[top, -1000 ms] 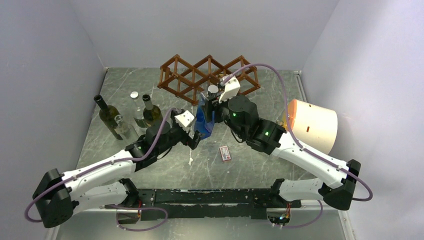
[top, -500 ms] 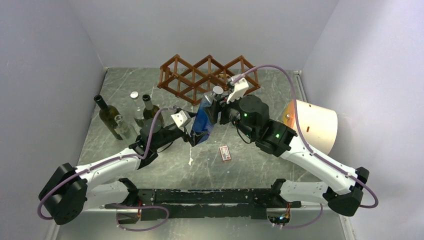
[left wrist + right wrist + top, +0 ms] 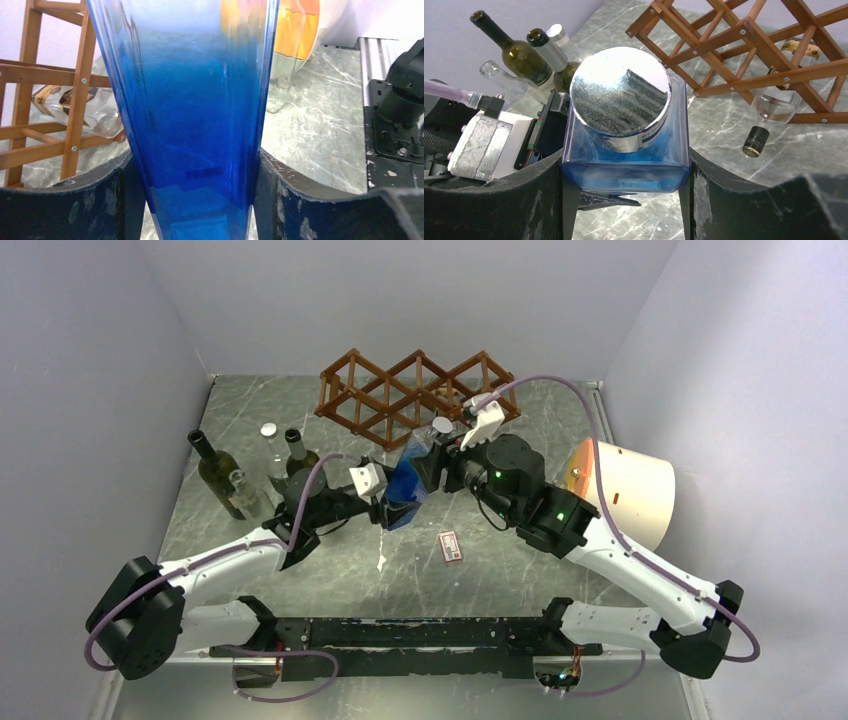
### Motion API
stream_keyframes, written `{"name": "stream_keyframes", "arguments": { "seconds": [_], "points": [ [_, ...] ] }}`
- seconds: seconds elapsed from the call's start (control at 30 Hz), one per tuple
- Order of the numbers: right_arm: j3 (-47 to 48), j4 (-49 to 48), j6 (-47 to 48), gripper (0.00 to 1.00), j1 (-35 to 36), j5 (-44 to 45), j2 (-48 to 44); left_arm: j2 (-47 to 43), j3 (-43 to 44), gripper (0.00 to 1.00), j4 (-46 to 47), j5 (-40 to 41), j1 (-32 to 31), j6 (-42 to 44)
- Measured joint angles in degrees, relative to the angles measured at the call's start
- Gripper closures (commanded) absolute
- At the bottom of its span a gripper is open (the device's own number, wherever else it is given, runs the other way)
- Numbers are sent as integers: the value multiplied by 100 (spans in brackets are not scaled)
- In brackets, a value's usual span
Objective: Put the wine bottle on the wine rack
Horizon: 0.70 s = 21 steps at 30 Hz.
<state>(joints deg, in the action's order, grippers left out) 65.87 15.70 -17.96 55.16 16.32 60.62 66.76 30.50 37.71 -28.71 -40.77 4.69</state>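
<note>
Top external view: blue bottle (image 3: 408, 480) is off the table (image 3: 520, 560), tilted, base low and toward the arms, silver cap (image 3: 441, 425) high and toward the wine rack (image 3: 769, 77); it is near the rack's front and in none of its cells
Right gripper (image 3: 432, 462): clamped on the bottle's shoulder just under the cap; one finger presses each side of the blue glass
Left gripper (image 3: 392, 508): at the bottle's lower body; in the left wrist view both pads lie against its flat sides, closed on it
Wine rack: stands at the back of the table; a clear bottle (image 3: 774, 100) lies in a lower cell, dark cap outward
Left of the table: two dark green bottles (image 3: 215, 475) and two clear ones, upright, close together
Right of the table: orange-and-white cylinder (image 3: 625, 490) on its side
Near centre: small red-and-white card (image 3: 452, 545), flat on the table
</note>
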Motion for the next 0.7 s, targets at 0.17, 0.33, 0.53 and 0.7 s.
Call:
{"name": "stream_keyframes", "arguments": {
  "seconds": [0.17,0.33,0.53,0.7],
  "points": [
    [-44,20,-20,28,-24,15,-146,70,153,93,-44,-52,11,177],
    [-44,-17,-118,12,-37,-57,-352,225,492,93,-466,-17,13,826],
    [149,310,-162,10,-28,105,-688,337,796,93,-876,260,17,1932],
    [457,654,-122,10,-28,337,-968,354,1167,93,-1141,540,24,2957]
  ]
}}
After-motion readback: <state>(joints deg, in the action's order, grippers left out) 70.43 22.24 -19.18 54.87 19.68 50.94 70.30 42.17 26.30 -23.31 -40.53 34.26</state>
